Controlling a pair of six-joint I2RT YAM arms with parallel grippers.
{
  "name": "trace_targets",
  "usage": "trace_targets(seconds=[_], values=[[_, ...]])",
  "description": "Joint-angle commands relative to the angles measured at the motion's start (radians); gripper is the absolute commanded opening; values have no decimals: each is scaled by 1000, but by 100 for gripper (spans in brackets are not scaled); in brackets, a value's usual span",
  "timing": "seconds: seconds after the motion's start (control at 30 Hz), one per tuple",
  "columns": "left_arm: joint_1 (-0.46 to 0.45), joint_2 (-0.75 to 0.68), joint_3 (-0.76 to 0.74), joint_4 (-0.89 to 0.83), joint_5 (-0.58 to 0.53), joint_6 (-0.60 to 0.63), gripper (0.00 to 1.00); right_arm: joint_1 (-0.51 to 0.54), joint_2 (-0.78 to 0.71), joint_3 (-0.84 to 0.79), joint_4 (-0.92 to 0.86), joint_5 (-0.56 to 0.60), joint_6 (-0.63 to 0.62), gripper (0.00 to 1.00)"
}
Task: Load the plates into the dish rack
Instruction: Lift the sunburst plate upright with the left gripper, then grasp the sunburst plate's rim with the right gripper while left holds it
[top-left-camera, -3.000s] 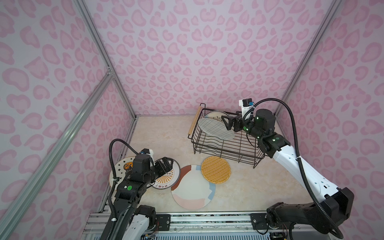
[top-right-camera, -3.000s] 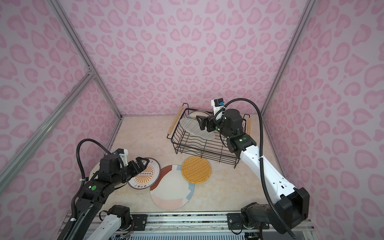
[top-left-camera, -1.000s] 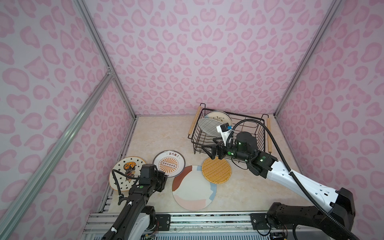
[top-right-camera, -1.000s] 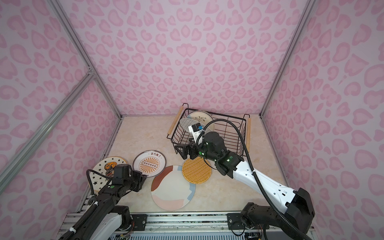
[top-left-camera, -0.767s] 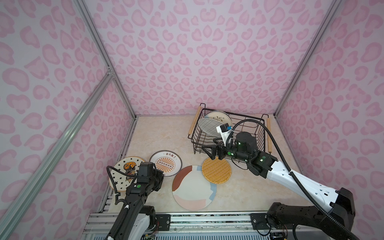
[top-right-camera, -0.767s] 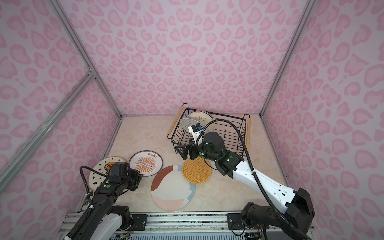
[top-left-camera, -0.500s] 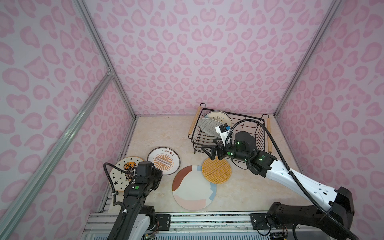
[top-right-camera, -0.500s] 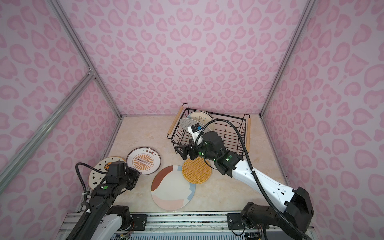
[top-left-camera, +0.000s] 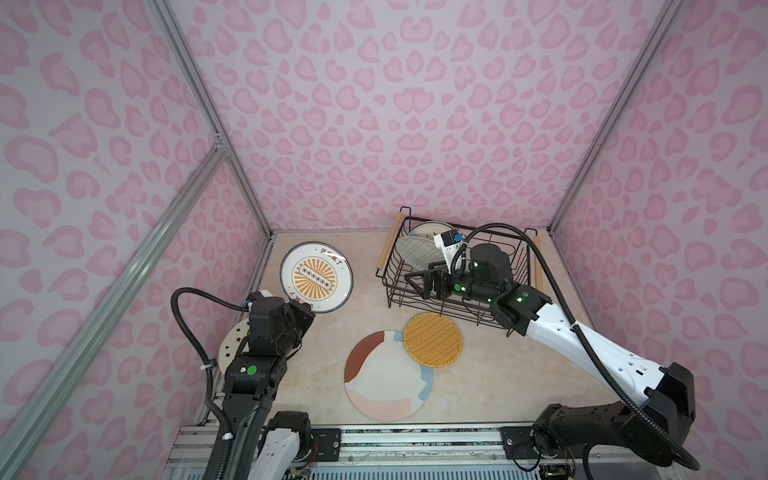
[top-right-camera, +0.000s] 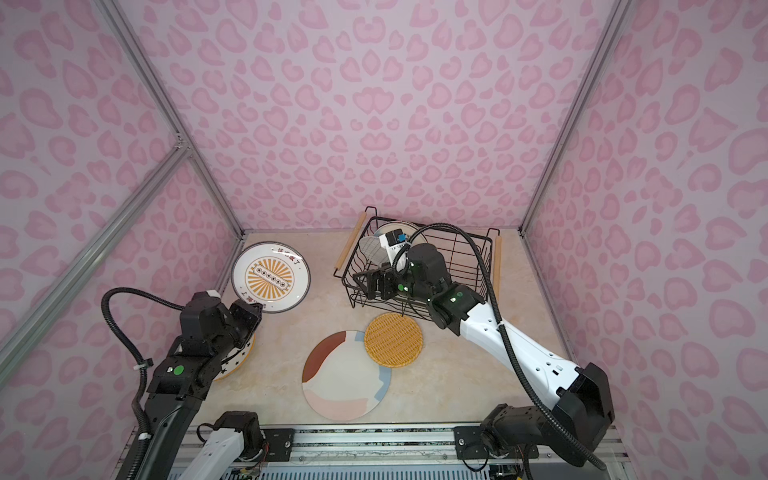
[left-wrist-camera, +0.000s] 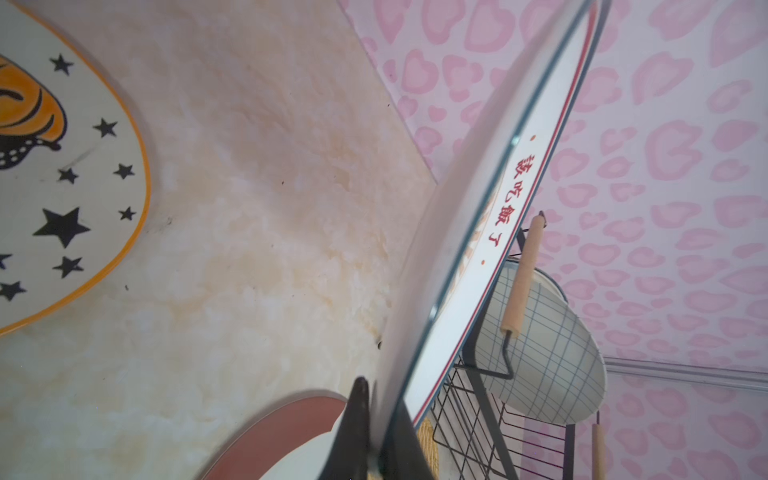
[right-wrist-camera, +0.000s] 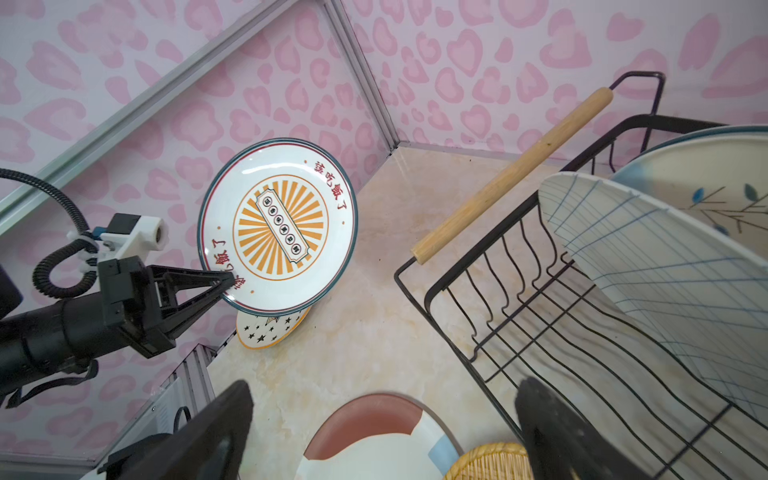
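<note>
My left gripper (top-left-camera: 307, 308) is shut on the near rim of the sunburst plate (top-left-camera: 316, 277), which hangs tilted above the floor by the left wall; its fingertips (left-wrist-camera: 360, 409) pinch the rim. Below it lies the star plate (left-wrist-camera: 62, 187). On the floor in the middle lie the pastel-patch plate (top-left-camera: 388, 376) and the orange woven plate (top-left-camera: 433, 340). The black wire dish rack (top-left-camera: 519, 249) stands at the back and holds a grid-line plate (top-left-camera: 417, 253) and a blue-cream plate (right-wrist-camera: 706, 174). My right gripper (top-left-camera: 422, 284) is open and empty at the rack's front left corner.
Pink patterned walls with metal posts close in the left, back and right sides. A metal rail (top-left-camera: 415, 440) runs along the front edge. The rack's wooden handle (right-wrist-camera: 511, 176) lies between the rack and the lifted plate.
My left gripper has raised the sunburst plate off the floor and carried it toward the back. The right gripper, which let go of the grid-line plate earlier, has moved down and toward the rack's front.
</note>
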Motion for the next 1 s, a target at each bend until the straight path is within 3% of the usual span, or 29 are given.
trace_targets(seconds=[0.0, 0.2, 0.37, 0.5, 0.8, 0.97], values=[[0, 16, 80, 74, 37, 94, 4, -21, 30, 46, -5, -59, 42, 98], [-1, 96, 169, 196, 283, 157, 4, -43, 133, 175, 9, -153, 101, 98], [-10, 152, 146, 366, 484, 89, 4, -48, 218, 248, 63, -206, 175, 98], [-38, 165, 137, 420, 509, 60, 4, -47, 255, 269, 120, -220, 237, 94], [-81, 190, 114, 464, 507, 45, 4, -44, 290, 276, 219, -261, 334, 54], [-85, 196, 108, 456, 491, 54, 4, -45, 269, 263, 248, -261, 352, 42]])
